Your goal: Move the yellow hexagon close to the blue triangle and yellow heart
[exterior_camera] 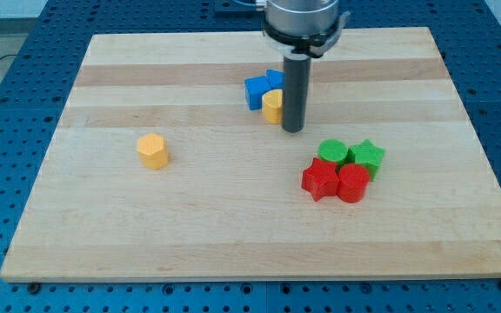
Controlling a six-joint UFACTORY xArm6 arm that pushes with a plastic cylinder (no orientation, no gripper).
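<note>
We see the yellow hexagon [152,150] alone at the left, upright, no clear long axis.
My tip [292,129] holds nothing; it touches the yellow heart [272,107], near the blue triangle [256,91].

hexagon block [152,150] sat alone well off at the view's left of the board [103,217], heart block [272,107] touching two blocks [257,89] up top, my tip [292,129] just beside the heart's right, four-block cluster [342,170] lower right, well apart

Pale wooden board [233,235], yellow hexagon [153,150] toward left edge, blue blocks [257,90] and yellow block [272,107] near top edge, green blocks [351,154] and red blocks [336,182] toward right edge
</note>
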